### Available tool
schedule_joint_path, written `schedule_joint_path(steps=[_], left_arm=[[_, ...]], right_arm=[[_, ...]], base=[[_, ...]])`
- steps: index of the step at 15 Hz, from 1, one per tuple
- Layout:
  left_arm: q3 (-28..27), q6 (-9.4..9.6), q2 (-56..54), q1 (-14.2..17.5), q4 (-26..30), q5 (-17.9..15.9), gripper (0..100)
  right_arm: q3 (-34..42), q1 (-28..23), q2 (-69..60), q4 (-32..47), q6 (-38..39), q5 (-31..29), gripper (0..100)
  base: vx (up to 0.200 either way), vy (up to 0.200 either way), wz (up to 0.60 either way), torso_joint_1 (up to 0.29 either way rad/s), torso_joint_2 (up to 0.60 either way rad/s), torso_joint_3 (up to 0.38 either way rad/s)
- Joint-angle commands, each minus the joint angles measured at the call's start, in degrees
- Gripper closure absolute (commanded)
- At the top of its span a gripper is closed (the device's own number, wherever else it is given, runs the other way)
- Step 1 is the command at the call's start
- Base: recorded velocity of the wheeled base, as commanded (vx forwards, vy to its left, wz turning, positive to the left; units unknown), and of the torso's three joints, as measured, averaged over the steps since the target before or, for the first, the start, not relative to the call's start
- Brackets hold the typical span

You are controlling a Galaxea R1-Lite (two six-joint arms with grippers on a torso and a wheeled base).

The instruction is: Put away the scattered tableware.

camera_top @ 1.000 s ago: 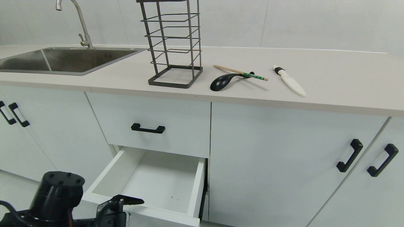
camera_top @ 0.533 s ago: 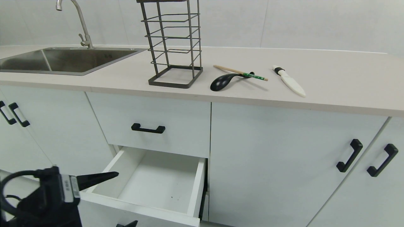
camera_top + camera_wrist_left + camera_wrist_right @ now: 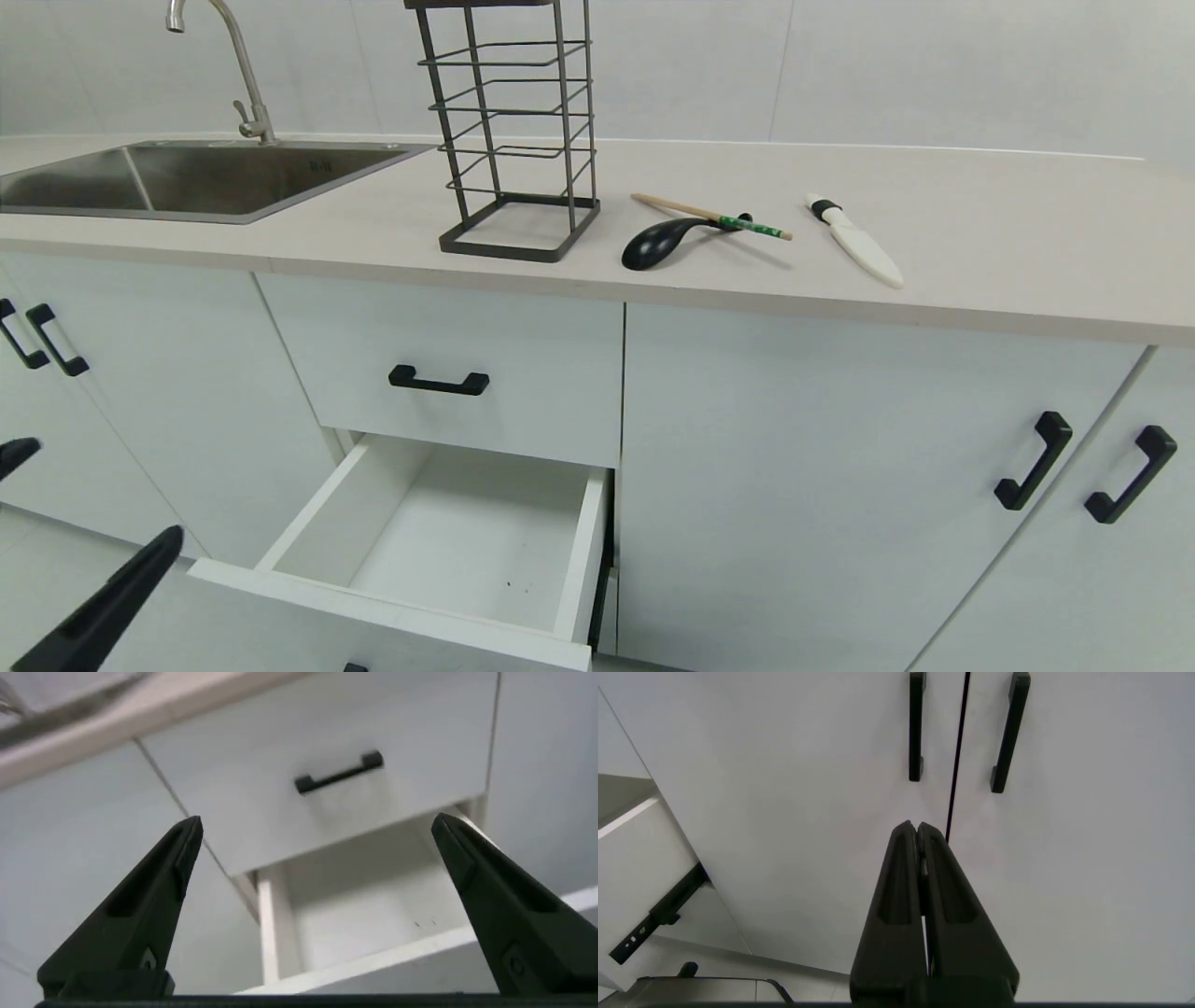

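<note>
Head view: the black spoon [image 3: 658,241], the chopstick [image 3: 711,216] lying across its handle and the white knife [image 3: 856,242] to their right all lay on the countertop [image 3: 980,233]. None was yet in the open lower drawer [image 3: 467,532], so every piece was left to move.

Left wrist view: the left gripper [image 3: 316,826] gaped wide, holding nothing, facing the drawer.

Right wrist view: the right gripper [image 3: 917,829] was pinched together, empty, before the cabinet doors [image 3: 785,812].
</note>
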Motion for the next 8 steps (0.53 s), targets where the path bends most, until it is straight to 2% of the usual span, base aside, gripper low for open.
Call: schedule_joint_path(steps=[1, 4, 5, 6, 7, 8], left_arm=[[3.87, -0.27, -19.55, 1.81, 2.65, 0.29, 0], [7.74, -0.62, -28.87, 2.60, 10.03, 0.47, 0], [8.35, -0.89, -32.47, 3.21, 16.27, 0.56, 0], [8.17, -1.41, -33.88, 4.18, 19.26, 0.47, 0], [8.35, -1.94, -34.23, 4.35, 25.85, 1.44, 0], [8.35, -2.56, -34.23, 4.35, 28.66, 3.98, 0]], right_arm=[[0.01, 0.02, 0.08, 0.00, -0.01, 0.02, 100], [0.01, 0.02, 0.08, 0.00, -0.01, 0.02, 100], [0.01, 0.02, 0.08, 0.00, -0.01, 0.02, 100], [0.01, 0.02, 0.08, 0.00, -0.01, 0.02, 100], [0.01, 0.02, 0.08, 0.00, -0.01, 0.02, 100], [0.01, 0.02, 0.08, 0.00, -0.01, 0.02, 100]], base=[[0.000, 0.000, 0.00, 0.000, 0.00, 0.000], [0.000, 0.000, 0.00, 0.000, 0.00, 0.000], [0.000, 0.000, 0.00, 0.000, 0.00, 0.000], [0.000, 0.000, 0.00, 0.000, 0.00, 0.000], [0.000, 0.000, 0.00, 0.000, 0.00, 0.000], [0.000, 0.000, 0.00, 0.000, 0.00, 0.000]])
